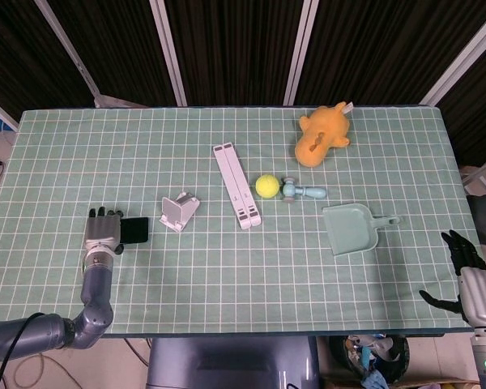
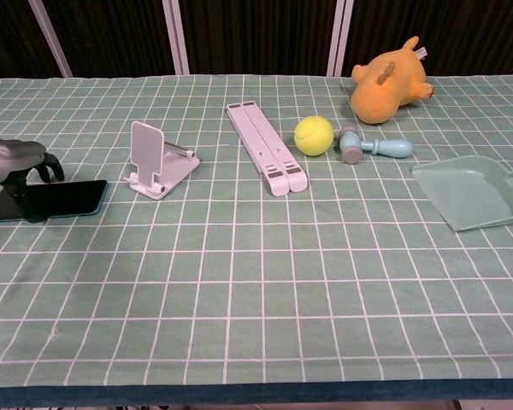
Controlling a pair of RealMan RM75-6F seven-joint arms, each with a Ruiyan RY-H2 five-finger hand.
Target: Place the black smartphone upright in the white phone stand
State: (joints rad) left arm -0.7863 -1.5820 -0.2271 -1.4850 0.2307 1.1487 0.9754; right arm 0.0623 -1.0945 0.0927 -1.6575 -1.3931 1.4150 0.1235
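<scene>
My left hand hangs over the outer end of the flat black smartphone, its dark fingers curled downward with the tips near table height beside the phone's two long edges; from the chest view I cannot tell whether they actually touch it, and they are not clamped on it. In the head view the same hand covers the phone's left part, leaving only the right end showing.

The phone lies face up, flat on the green checked tabletop, just to the left of the small white folding phone stand and apart from it. The stand's backrest stands upright, tilted a little, with its lip toward me.

I judge the phone to be stiff, thin, fairly light and slick on both faces. Lying flush on cloth, it offers no gap underneath, so I would tip or slide one long edge up first, then pinch across the two long edges near the middle, keeping the lower short edge free to drop into the lip. A grasp on the glass faces alone could slip.

My right hand waits off the tabletop's right edge, fingers apart and holding nothing.
</scene>
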